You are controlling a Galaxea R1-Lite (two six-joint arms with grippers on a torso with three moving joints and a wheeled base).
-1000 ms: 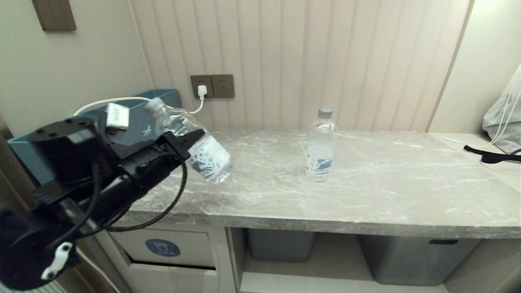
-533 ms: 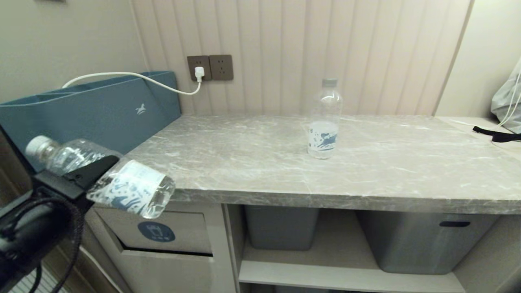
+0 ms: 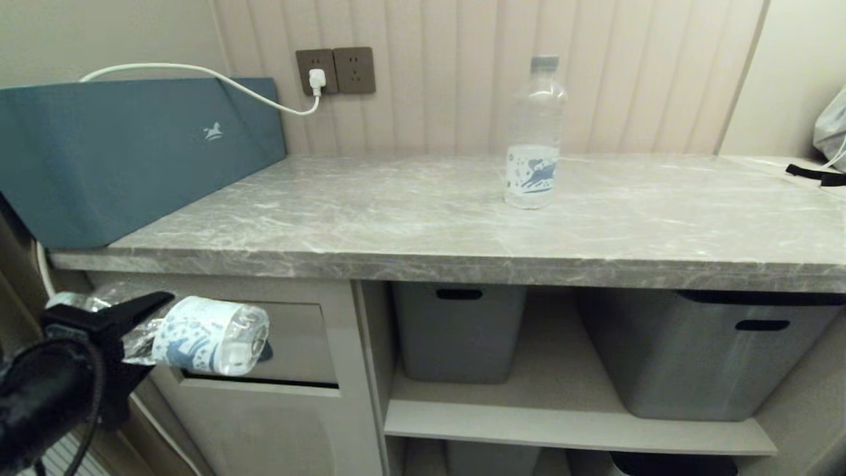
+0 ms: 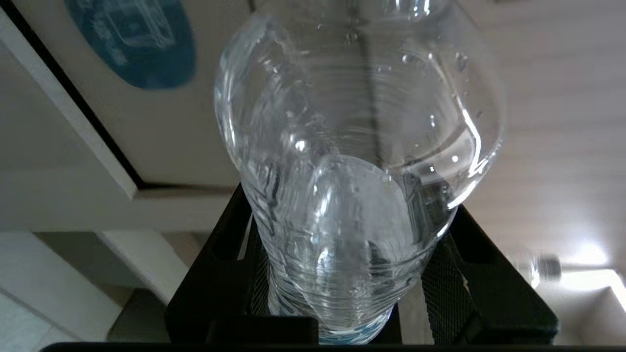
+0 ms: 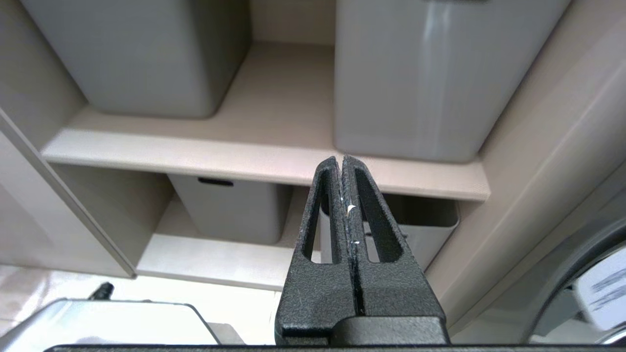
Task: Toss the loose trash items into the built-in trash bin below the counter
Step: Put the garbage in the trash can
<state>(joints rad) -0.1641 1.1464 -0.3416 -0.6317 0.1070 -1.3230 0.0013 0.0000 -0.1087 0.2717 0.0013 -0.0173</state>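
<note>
I've got the first bottle clamped between my left gripper's fingers, and I'm bringing it to the built-in trash bin under the counter. That's the step in hand: carry to the flap, not yet the drop.

The bottle lies on its side, long axis roughly level, base pointing out past my fingertips toward the flap, capped neck back behind the fingers toward the arm. The fingers pinch it around the upper body, above the label. From the left wrist view, the clear body fills the space between the two black fingers, and the blue bin icon sits just off to one side of it. So I'm close, but I can't tell whether the base touches the panel.

Next, I reckon I push the base square against the flap so it swings inward, then let go once the bottle is through.

The second bottle stands upright on the counter, well away from my fingers. My right gripper is parked low by the shelves, fingers pressed together, empty.
</note>
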